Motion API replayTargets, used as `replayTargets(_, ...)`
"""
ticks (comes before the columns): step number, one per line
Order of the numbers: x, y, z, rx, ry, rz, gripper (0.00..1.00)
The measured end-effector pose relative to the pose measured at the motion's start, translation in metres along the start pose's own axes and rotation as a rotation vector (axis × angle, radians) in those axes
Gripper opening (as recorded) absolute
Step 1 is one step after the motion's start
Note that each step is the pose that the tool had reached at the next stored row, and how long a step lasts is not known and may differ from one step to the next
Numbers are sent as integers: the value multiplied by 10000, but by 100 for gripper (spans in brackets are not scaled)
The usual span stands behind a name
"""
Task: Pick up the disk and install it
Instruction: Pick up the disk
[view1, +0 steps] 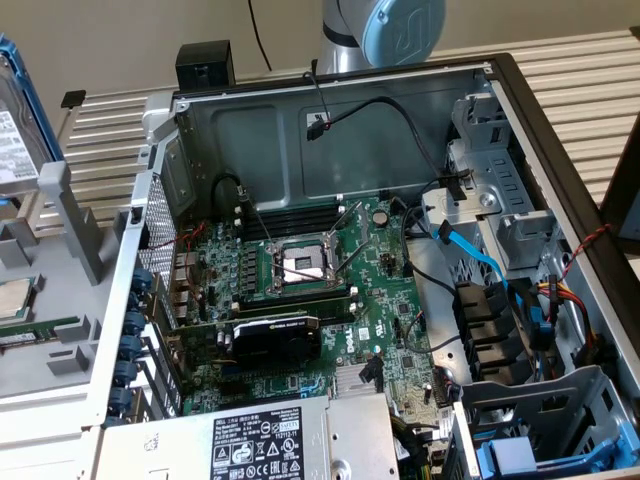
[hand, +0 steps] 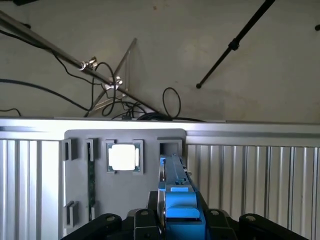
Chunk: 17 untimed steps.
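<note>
We log a ribbed metal tabletop (view1: 575, 75). An open computer case (view1: 300, 140) sits on it and takes up most of the surface. Just beside the case, at the exterior view's left, lies a grey slotted holder (view1: 60, 230). A small black box (view1: 204, 65) stands behind the case's back wall.

The arm (view1: 343, 38) was a silver-grey tube with a light blue round joint cap (view1: 405, 28) bearing a pale logo. The gripper (hand: 179, 227) had glossy black linkages (hand: 107, 224) with round pivot pins (hand: 144, 215) at the knuckles.
</note>
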<state>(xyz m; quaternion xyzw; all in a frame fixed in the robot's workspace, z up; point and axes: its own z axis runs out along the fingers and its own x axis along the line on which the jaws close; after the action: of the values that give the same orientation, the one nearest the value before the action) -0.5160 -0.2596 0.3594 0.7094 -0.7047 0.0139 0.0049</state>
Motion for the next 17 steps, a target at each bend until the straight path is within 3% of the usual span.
replayTargets(5,5,-76,-219,10,1,1,37)
replayTargets(17,23,-437,-762,10,1,1,37)
